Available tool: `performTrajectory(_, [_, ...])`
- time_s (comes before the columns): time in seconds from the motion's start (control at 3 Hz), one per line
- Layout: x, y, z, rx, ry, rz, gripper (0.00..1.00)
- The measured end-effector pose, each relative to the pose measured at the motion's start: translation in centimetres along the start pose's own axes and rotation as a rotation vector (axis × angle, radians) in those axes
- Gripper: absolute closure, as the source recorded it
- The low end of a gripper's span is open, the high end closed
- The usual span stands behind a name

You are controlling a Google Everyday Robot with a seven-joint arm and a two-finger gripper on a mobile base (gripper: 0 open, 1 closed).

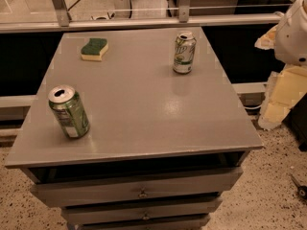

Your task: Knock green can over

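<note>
The green can point(68, 111) stands upright near the front left corner of the grey table top point(139, 104). Its body is deep green with a white label patch, and its silver top has an open tab hole. My open right gripper is partly in view. Its pale fingers and a white rounded part of my arm point(293, 30) show at the upper right edge, beyond the table's right side and far from the green can.
A paler silver-white can point(184, 52) with light green lettering stands upright at the back right. A green and yellow sponge point(94, 49) lies at the back left. Drawers point(139, 190) sit below the top. A rail point(144, 22) runs behind the table.
</note>
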State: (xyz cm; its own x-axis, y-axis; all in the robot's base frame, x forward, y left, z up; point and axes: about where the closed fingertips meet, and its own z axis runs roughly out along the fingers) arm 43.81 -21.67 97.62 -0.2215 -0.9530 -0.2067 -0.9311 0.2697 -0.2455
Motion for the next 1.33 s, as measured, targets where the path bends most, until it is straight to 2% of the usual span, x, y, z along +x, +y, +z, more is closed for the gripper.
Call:
performTrajectory(0.33, [0.0,0.0,0.0,0.000,0.000,0.000,0.00])
performTrajectory(0.67, [-1.6,0.0,1.7,-0.008,-0.091,0.003,0.00])
performTrajectory(1.0, [-7.9,0.2,7.6,-0.077,-0.361,-0.031,0.00])
performTrajectory(1.33, [-13.4,1.3,10.7,-0.165,-0.562,-0.065,0.00])
